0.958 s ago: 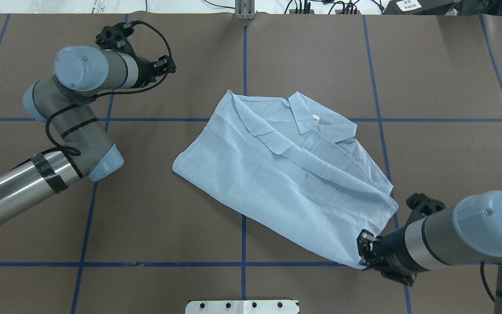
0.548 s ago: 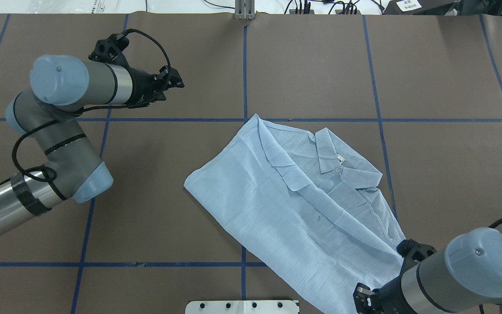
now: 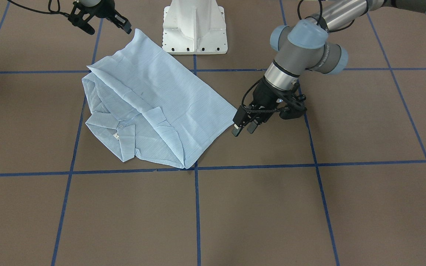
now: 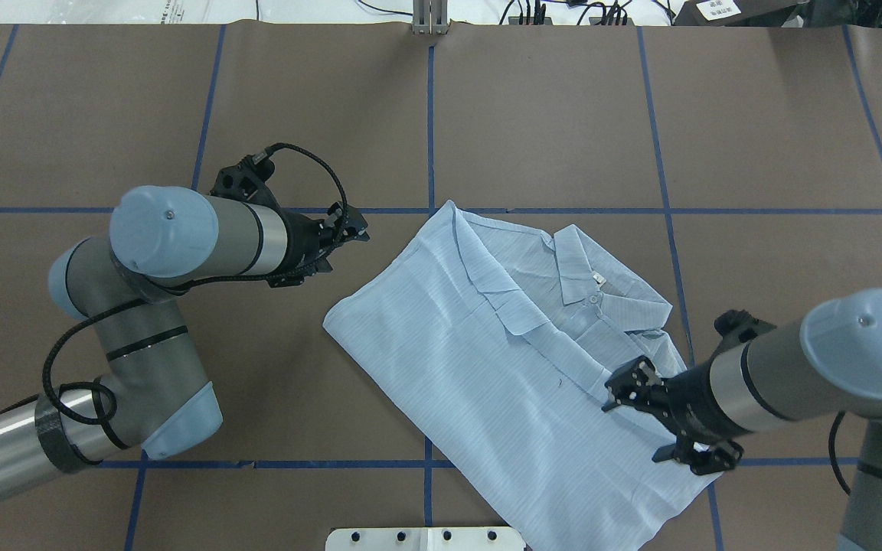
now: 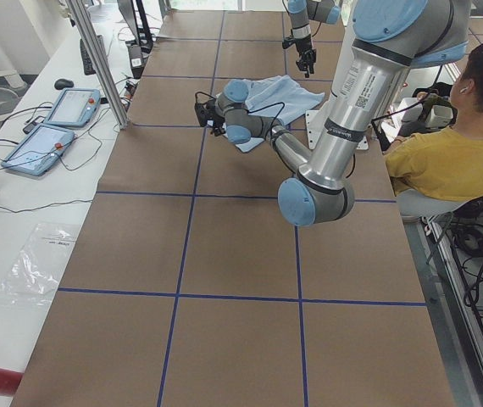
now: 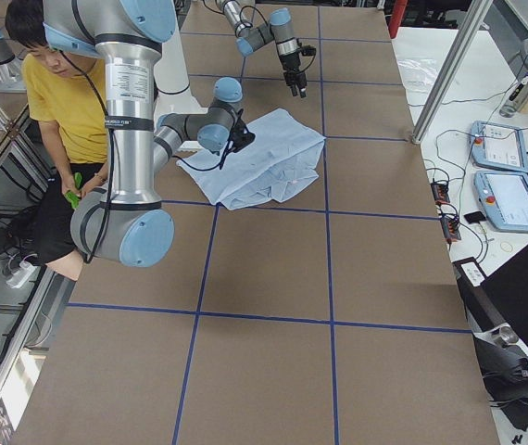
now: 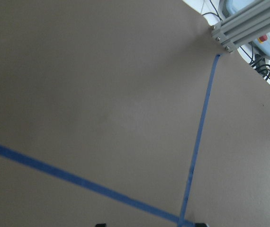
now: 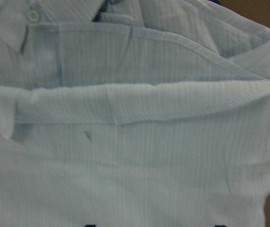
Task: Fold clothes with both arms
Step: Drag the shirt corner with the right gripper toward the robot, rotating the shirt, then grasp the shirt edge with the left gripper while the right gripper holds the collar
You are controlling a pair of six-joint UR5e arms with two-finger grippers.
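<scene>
On the brown worktop, slightly to the robot's right of centre, the pale-blue shirt lies skewed and partly folded. Its collar faces up and one hem corner reaches toward the white pedestal base. The right claw hovers over the layered cloth below the collar, spread wide and holding nothing. The left claw hangs just beside the shirt's left corner, also parted and empty.

The fabric looks thin and stacked, so the right claw could pinch several layers at once and pull the existing fold apart. If the left claw comes in low, it may push the corner into a bunch instead of catching it.
</scene>
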